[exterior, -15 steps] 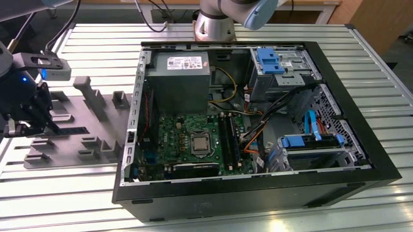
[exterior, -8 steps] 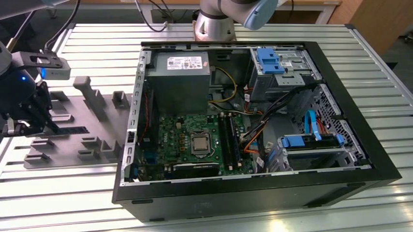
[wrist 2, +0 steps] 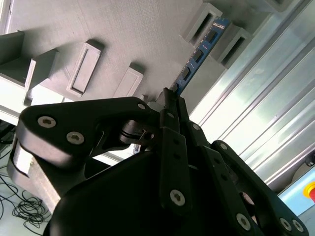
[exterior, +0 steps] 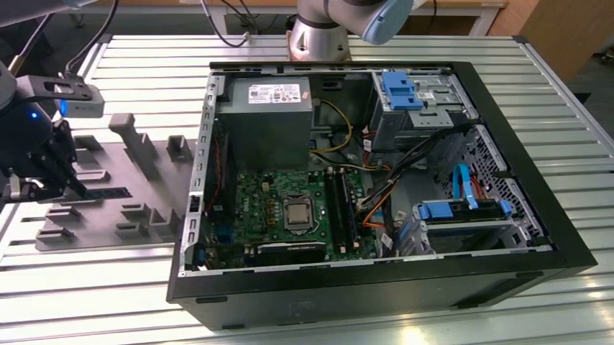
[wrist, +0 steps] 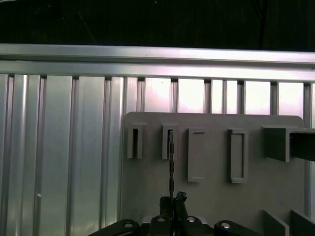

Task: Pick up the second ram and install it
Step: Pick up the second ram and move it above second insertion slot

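Observation:
The second ram [wrist 2: 202, 49] is a thin blue-green stick held on edge above a grey holder plate [wrist 2: 147, 34]. Its far end hangs above the raised slot blocks [wrist 2: 204, 22]. My gripper [wrist 2: 171, 96] is shut on the near end of the stick. In the first wrist view the ram [wrist: 171, 162] appears edge-on as a thin line running from a slot block down to the gripper [wrist: 173, 200]. In the exterior view the gripper [exterior: 69, 188] hangs over the holder plate [exterior: 144, 154] on that view's left, with the dark stick [exterior: 103, 192] beside it.
An open computer case [exterior: 537, 237] lies on the ribbed metal table [exterior: 96, 302] to the exterior view's right of the plate. Inside it are the green motherboard [exterior: 254, 208], black memory slots [exterior: 341, 208], a power supply [exterior: 269, 115], cables and blue drive brackets [exterior: 465, 208]. The arm's base [exterior: 321, 32] stands behind the case.

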Action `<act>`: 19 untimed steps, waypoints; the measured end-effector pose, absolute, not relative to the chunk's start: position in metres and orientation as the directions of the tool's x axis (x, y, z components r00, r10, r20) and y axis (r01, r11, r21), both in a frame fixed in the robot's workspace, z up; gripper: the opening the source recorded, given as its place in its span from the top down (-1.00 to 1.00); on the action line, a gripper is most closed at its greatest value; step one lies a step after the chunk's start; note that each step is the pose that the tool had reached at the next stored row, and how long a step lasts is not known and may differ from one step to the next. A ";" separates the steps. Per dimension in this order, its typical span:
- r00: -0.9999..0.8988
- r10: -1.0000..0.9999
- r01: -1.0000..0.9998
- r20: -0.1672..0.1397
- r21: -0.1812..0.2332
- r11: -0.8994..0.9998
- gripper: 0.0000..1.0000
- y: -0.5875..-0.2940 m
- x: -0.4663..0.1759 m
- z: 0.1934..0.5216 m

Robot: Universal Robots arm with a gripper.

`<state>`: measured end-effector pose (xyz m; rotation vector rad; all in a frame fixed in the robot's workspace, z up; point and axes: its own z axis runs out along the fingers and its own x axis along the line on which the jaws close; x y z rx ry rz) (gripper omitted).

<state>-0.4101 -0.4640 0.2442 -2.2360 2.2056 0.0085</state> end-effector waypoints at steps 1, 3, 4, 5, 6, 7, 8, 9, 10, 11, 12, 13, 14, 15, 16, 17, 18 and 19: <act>0.014 -1.000 -1.000 -0.004 0.003 -0.014 0.72 -0.464 -0.410 0.244; 0.014 -1.000 -1.000 -0.004 0.003 -0.014 0.72 -0.464 -0.410 0.247; 0.014 -1.000 -1.000 -0.004 0.003 -0.014 0.72 -0.464 -0.410 0.251; 0.014 -1.000 -1.000 -0.004 0.003 -0.014 0.72 -0.464 -0.410 0.251; 0.014 -1.000 -1.000 -0.004 0.003 -0.014 0.72 -0.464 -0.410 0.251; 0.014 -1.000 -1.000 -0.004 0.003 -0.014 0.72 -0.464 -0.410 0.251; 0.014 -1.000 -1.000 -0.004 0.003 -0.014 0.72 -0.464 -0.410 0.251; 0.014 -1.000 -1.000 -0.004 0.003 -0.014 0.72 -0.464 -0.410 0.251; 0.014 -1.000 -1.000 -0.004 0.003 -0.014 0.72 -0.464 -0.410 0.252; 0.014 -1.000 -1.000 -0.004 0.003 -0.014 0.72 -0.464 -0.410 0.252; 0.014 -1.000 -1.000 -0.004 0.003 -0.014 0.72 -0.464 -0.410 0.252; 0.014 -1.000 -1.000 -0.004 0.003 -0.014 0.72 -0.464 -0.410 0.252; 0.014 -1.000 -1.000 -0.004 0.003 -0.014 0.72 -0.464 -0.410 0.253; 0.014 -1.000 -1.000 -0.004 0.003 -0.014 0.72 -0.464 -0.410 0.253; 0.014 -1.000 -1.000 -0.004 0.003 -0.014 0.72 -0.464 -0.410 0.253; 0.014 -1.000 -1.000 -0.004 0.003 -0.014 0.72 -0.464 -0.410 0.254; 0.014 -1.000 -1.000 -0.004 0.003 -0.014 0.72 -0.464 -0.410 0.254; 0.014 -1.000 -1.000 -0.004 0.003 -0.014 0.72 -0.464 -0.410 0.254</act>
